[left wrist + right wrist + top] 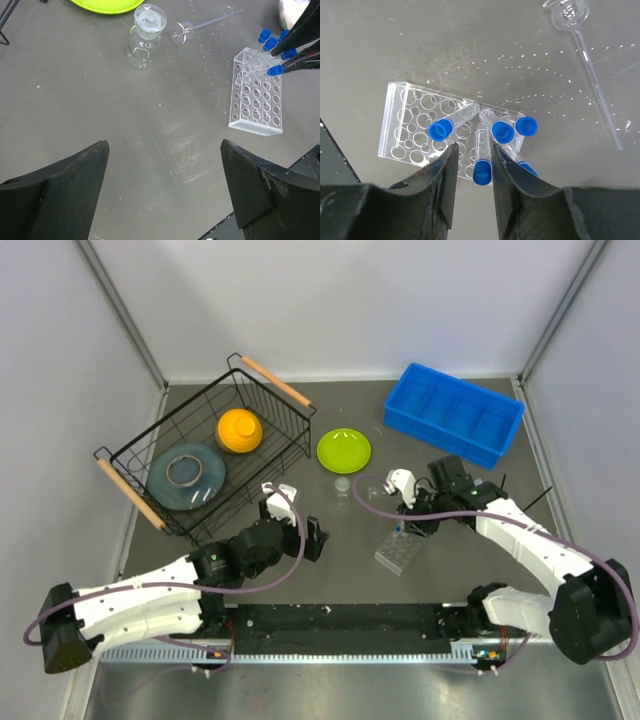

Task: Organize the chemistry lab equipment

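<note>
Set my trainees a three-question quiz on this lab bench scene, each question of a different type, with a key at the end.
1. True or false: the left arm's fingers are spread wide with nothing between them.
2. The orange dome sits: A on the green plate; B in the wire basket; C in the blue bin.
3. How many blue caps show in the right wrist view?
Key: 1 true; 2 B; 3 five.
</note>
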